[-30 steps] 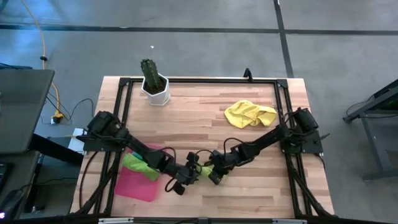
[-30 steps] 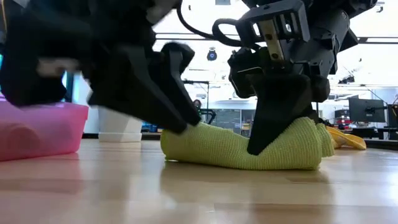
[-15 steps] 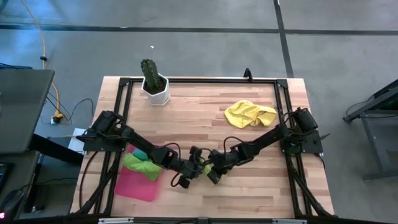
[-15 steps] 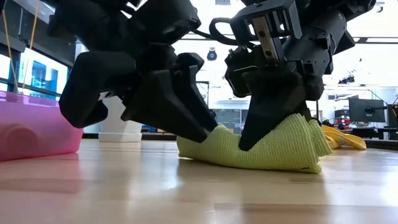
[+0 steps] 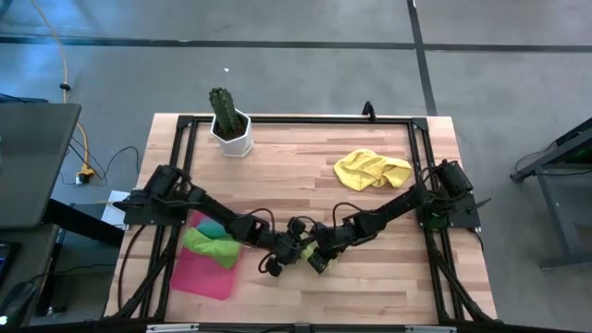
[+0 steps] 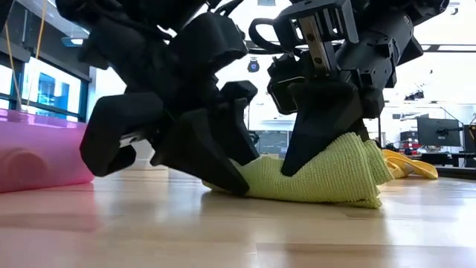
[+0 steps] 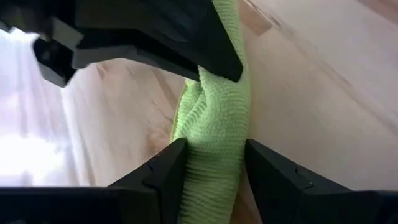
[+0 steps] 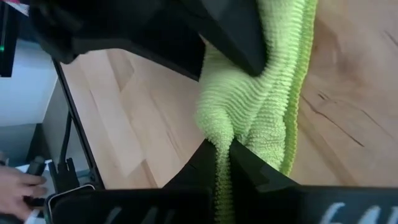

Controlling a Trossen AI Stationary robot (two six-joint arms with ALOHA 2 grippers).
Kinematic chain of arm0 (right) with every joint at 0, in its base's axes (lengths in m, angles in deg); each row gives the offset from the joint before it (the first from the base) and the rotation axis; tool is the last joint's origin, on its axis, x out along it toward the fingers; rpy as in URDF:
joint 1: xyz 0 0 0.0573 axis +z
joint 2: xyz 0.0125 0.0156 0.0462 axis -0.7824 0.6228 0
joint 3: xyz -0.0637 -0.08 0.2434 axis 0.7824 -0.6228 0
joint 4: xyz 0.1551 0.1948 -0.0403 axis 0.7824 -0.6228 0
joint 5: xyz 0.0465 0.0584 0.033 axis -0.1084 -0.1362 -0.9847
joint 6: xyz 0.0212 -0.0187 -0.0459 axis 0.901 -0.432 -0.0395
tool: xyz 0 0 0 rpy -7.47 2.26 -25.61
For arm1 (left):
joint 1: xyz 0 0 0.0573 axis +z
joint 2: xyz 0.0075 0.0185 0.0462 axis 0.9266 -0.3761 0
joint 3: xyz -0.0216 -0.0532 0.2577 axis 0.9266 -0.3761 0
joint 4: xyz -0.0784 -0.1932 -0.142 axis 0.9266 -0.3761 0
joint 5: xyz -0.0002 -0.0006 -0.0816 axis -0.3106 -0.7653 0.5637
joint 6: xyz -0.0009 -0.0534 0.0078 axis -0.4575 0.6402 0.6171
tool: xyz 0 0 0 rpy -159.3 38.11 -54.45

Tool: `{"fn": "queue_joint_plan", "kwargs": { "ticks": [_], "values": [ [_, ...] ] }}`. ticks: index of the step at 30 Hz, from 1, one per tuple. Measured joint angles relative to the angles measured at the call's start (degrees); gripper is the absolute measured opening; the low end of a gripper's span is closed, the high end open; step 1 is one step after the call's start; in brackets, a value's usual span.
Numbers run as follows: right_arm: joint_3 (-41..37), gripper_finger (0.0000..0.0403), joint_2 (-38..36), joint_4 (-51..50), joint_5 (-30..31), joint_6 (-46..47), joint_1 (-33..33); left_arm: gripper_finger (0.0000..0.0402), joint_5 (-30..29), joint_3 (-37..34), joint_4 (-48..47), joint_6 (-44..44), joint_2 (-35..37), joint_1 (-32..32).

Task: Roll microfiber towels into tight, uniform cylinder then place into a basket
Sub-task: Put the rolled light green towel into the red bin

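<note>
Table (image 5: 370,129): wood top, both arms meeting at near centre. Basket (image 5: 199,275) at near left, green towel (image 5: 211,245) lying across it. Yellow towel (image 5: 370,169) far right, unrolled. Lime towel (image 6: 320,175) at near centre, half bunched; rolling step in hand. Right gripper (image 8: 222,163) clenched on towel end. Left gripper (image 7: 214,163) straddles other end, fingers parted around cloth, not squeezing. Next move, likely: left closes, then roll tighter. Hidden: roll tightness under grippers; teal towel hard to make out.

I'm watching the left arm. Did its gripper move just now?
Yes. In the high view the left gripper shifted slightly toward the far edge of the table, at the lime towel.
</note>
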State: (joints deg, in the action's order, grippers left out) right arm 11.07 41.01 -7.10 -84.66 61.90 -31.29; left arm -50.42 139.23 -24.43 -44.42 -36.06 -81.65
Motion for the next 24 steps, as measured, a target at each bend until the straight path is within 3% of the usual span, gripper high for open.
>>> {"fn": "queue_joint_plan", "kwargs": {
  "ticks": [9,16,24],
  "values": [
    [0.0,0.0014,-0.02,0.79,0.31,-4.44,0.06,0.0154,3.78,0.2,1.49,9.41,-1.86,1.36],
    [0.14,0.0091,-0.13,0.65,-0.49,-12.79,0.1,0.0127,9.72,0.32,-2.69,19.27,-1.63,1.37],
    [0.15,0.015,-3.78,-3.05,-12.41,-18.76,-1.43,0.0059,12.8,0.37,-3.78,30.03,-1.54,-0.06]
  ]
}}
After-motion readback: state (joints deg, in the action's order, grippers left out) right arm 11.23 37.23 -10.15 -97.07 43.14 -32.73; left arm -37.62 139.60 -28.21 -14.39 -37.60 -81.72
